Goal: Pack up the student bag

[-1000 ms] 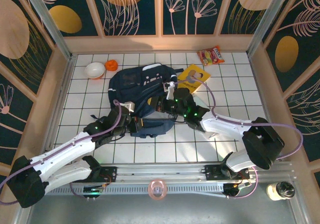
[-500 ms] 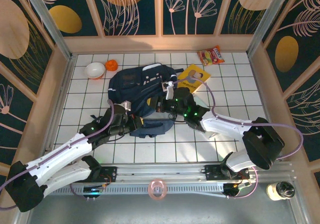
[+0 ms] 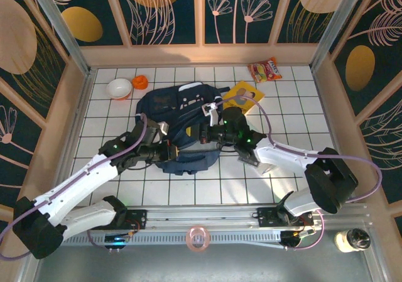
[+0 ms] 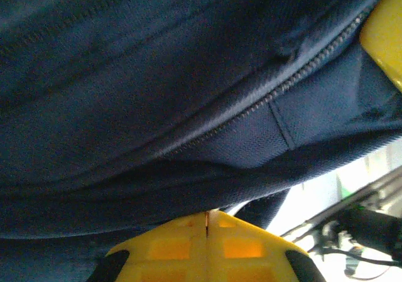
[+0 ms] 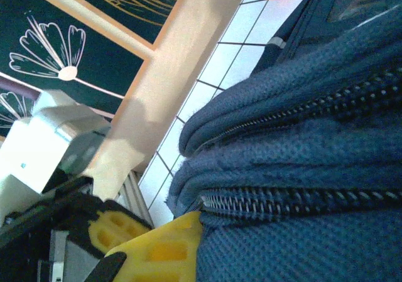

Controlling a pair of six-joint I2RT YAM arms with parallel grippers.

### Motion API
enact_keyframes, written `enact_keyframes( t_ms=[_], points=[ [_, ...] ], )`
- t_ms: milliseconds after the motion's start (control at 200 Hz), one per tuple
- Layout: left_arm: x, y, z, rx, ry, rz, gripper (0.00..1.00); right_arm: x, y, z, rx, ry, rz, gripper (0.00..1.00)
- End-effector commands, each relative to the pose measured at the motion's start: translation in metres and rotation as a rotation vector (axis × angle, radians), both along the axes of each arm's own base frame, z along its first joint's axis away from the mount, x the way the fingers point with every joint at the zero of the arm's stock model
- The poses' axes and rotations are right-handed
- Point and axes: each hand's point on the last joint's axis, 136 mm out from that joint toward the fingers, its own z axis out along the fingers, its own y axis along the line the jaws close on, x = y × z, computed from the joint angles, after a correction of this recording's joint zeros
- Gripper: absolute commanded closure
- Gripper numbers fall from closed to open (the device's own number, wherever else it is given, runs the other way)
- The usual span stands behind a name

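The student bag (image 3: 179,106), navy with a pale patch, lies flat mid-table. My left gripper (image 3: 171,149) is at its near-left edge, and my right gripper (image 3: 202,133) sits on its near-right part. In the left wrist view the yellow fingers (image 4: 169,247) are pressed together at the left gripper (image 4: 207,213), their tips pinching a fold of the bag (image 4: 157,93) below a zipper. In the right wrist view the right gripper (image 5: 201,216) is shut on the bag (image 5: 301,169) just under a zipper, with one finger (image 5: 160,254) showing and the other hidden by fabric.
A yellow book (image 3: 244,97) lies against the bag's right side, with a snack packet (image 3: 265,70) behind it. A white bowl (image 3: 119,88) and a small orange cup (image 3: 140,81) stand at the back left. Wooden walls ring the tiled table (image 3: 295,125).
My left arm has risen slightly, turning its gripper a little at the bag's near edge. The right gripper has shifted slightly back. Both stayed shut.
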Motion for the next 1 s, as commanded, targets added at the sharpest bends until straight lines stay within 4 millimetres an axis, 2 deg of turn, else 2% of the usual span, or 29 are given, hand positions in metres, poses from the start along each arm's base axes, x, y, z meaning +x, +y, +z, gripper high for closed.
enact_keyframes(
  t_ms=[0, 180, 385, 480, 525, 565, 726, 876, 996],
  points=[
    [0.008, 0.032, -0.005, 0.231, -0.095, -0.039, 1.0, -0.022, 0.003, 0.042, 0.091, -0.054, 0.12, 1.0],
    [0.025, 0.056, -0.006, 0.374, -0.168, 0.006, 1.0, -0.021, -0.003, 0.058, 0.112, -0.063, 0.124, 1.0],
    [0.04, 0.054, 0.003, 0.382, -0.228, 0.033, 1.0, -0.024, -0.005, 0.075, 0.137, -0.072, 0.146, 1.0],
    [0.037, 0.032, 0.007, 0.268, -0.231, -0.02, 1.0, -0.016, -0.009, 0.082, 0.142, -0.07, 0.116, 1.0],
    [0.032, 0.018, 0.013, 0.175, -0.235, -0.06, 0.87, -0.01, -0.011, 0.081, 0.136, -0.062, 0.091, 1.0],
    [0.026, 0.009, 0.019, 0.101, -0.232, -0.076, 0.8, -0.006, -0.012, 0.08, 0.131, -0.054, 0.073, 1.0],
    [0.01, 0.005, 0.043, -0.054, -0.245, -0.051, 0.66, 0.011, -0.017, 0.07, 0.11, -0.015, -0.006, 1.0],
    [-0.01, 0.002, 0.027, -0.085, -0.168, -0.084, 0.56, 0.024, -0.021, 0.072, 0.134, 0.001, -0.045, 1.0],
    [-0.016, -0.001, 0.013, -0.038, -0.149, -0.124, 0.55, 0.03, -0.017, 0.077, 0.151, -0.001, -0.045, 1.0]
  ],
)
